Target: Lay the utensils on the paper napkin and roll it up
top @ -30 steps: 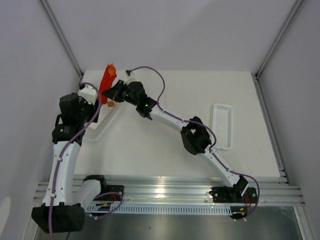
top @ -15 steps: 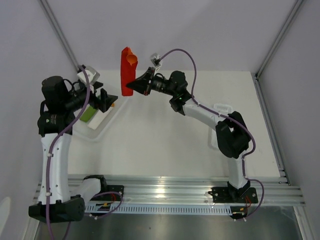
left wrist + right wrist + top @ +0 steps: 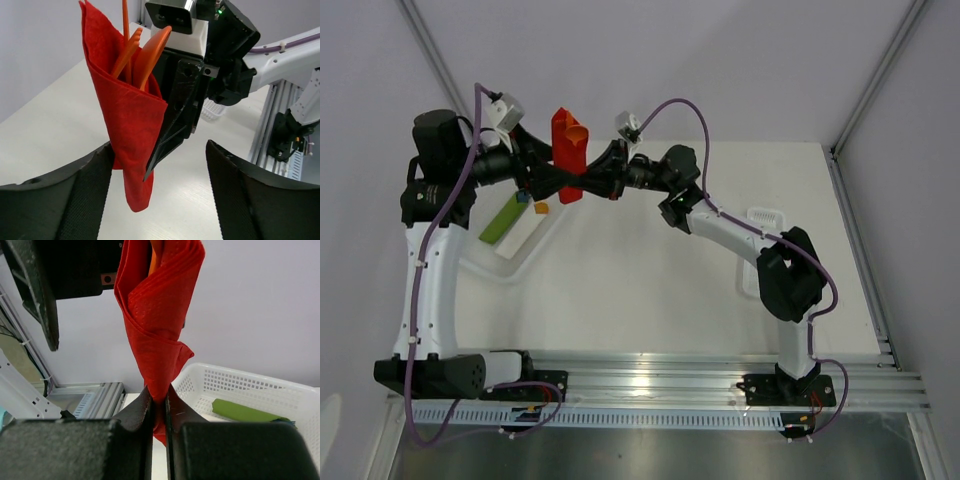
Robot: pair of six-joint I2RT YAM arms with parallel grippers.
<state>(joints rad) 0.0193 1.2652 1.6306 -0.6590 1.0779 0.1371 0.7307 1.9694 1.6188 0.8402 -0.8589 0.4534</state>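
The red paper napkin [image 3: 568, 155] is rolled into a cone and held upright in the air above the table's far left. Orange-red utensils [image 3: 135, 50] stick out of its open top. My right gripper [image 3: 592, 180] is shut on the napkin's lower end [image 3: 157, 385]. My left gripper [image 3: 545, 180] is open, its fingers [image 3: 55, 195] on either side of the roll's bottom tip [image 3: 137, 195], facing the right gripper. In the left wrist view the right gripper's black finger lies against the roll.
A white basket [image 3: 525, 235] at the table's left holds a green and a white napkin roll, with blue and orange utensils showing at their ends. Another white tray [image 3: 765, 250] lies at the right. The basket and green roll [image 3: 245, 412] show behind the red one in the right wrist view.
The right gripper has lifted the roll off the table and holds it upright. The left arm has risen and swung its open gripper in around the roll's lower end.
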